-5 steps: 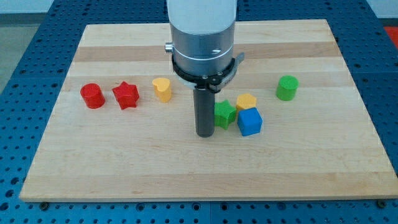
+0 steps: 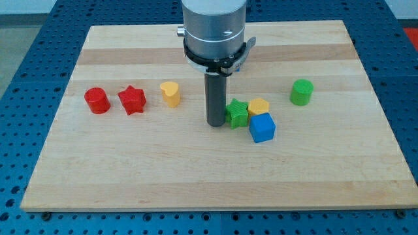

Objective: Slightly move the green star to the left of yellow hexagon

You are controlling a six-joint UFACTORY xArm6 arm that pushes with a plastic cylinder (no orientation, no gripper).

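The green star [image 2: 237,113] lies near the board's middle, touching the left side of the yellow hexagon [image 2: 259,106]. My tip [image 2: 216,123] stands on the board right at the star's left edge, touching or nearly touching it. The rod rises straight up to the grey arm housing at the view's top.
A blue cube [image 2: 262,127] sits just below the yellow hexagon, against it. A green cylinder [image 2: 302,92] is to the right. A yellow heart-shaped block [image 2: 170,93], a red star [image 2: 132,100] and a red cylinder [image 2: 96,100] line up on the left. The wooden board [image 2: 209,183] rests on a blue perforated table.
My tip has moved up the view, from below-left of the green star to directly at its left edge. The star appears slightly turned or nudged. Other blocks have not moved.
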